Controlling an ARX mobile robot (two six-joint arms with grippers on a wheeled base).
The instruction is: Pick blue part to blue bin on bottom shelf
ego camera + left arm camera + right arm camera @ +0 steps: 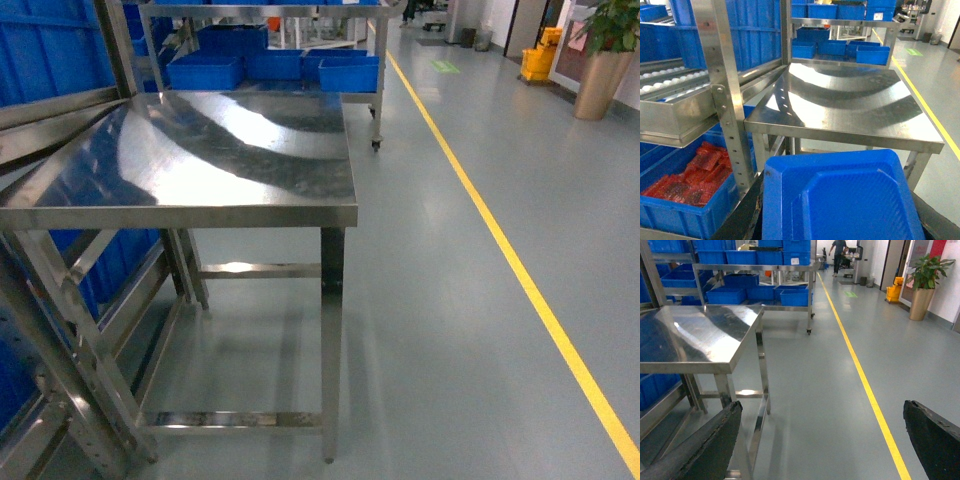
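The blue part (840,192) fills the bottom of the left wrist view as a bright-blue boxy piece with chamfered corners. My left gripper (840,215) is shut on it, with a black finger (747,215) showing on either side. It hangs in front of the steel table's near edge, right of the rack upright (722,105). My right gripper (820,440) is open over bare floor and holds nothing. I cannot tell which tote is the blue bin. The bottom shelf is hidden under a tote. Neither gripper shows in the head view.
A blue tote with red bubble-wrap sheets (685,190) sits low in the rack on the left, under a roller shelf (670,82). The steel table (230,150) stands ahead. Beyond it is a cart of blue bins (270,65). A yellow floor line (500,240) runs on the right.
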